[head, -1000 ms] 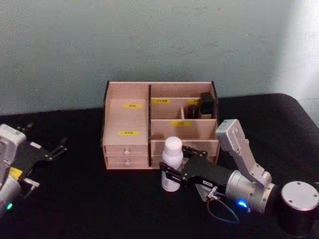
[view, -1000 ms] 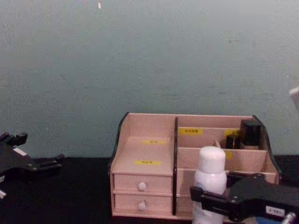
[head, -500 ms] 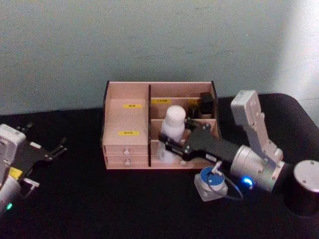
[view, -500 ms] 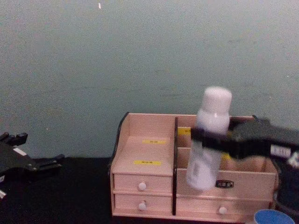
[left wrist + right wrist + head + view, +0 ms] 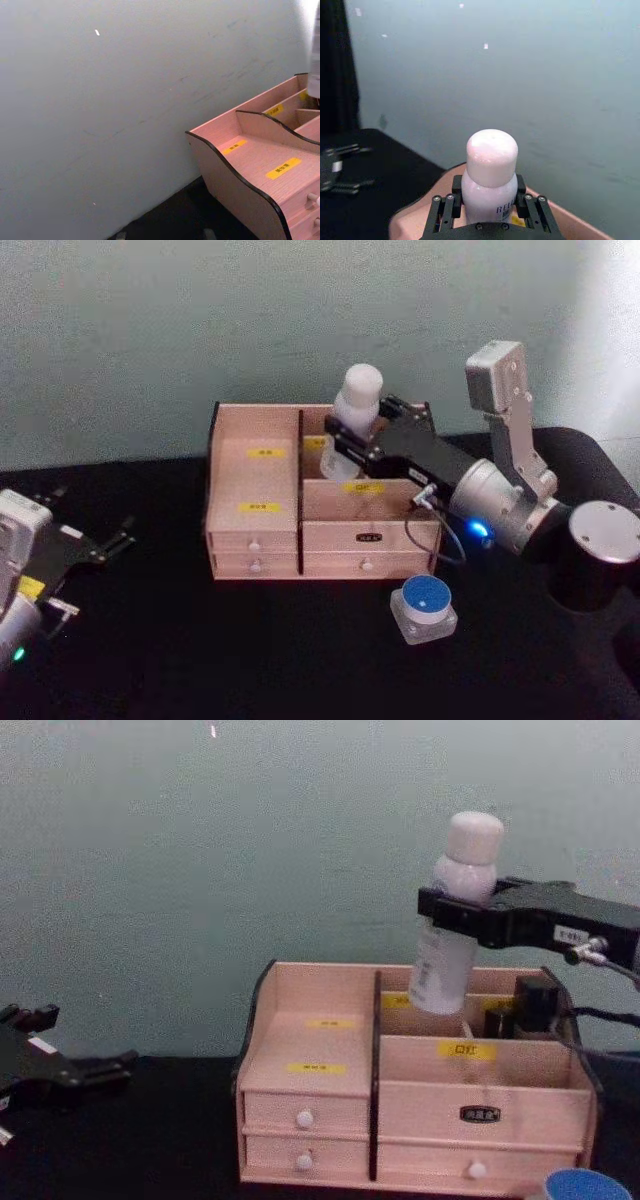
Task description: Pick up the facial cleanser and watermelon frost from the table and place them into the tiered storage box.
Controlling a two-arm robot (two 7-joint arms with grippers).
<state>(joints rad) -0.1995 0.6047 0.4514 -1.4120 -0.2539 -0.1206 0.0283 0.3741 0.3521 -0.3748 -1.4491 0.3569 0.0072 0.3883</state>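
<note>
The chest view's bottom edge cuts off the watermelon frost (image 5: 585, 1186), leaving us part of its blue lid. In the right wrist view the right claw (image 5: 489, 201) hides the facial cleanser (image 5: 491, 160) below its shoulder, breaking off its lettering. We cannot read the yellow labels (image 5: 258, 507) on the tiered storage box (image 5: 255, 480). The left claw (image 5: 75, 1045) runs off the chest view's left edge.

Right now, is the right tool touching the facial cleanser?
Touching. The right wrist view shows the right tool clamped against both sides of the facial cleanser. The left tool sits parked, open, at far left.
</note>
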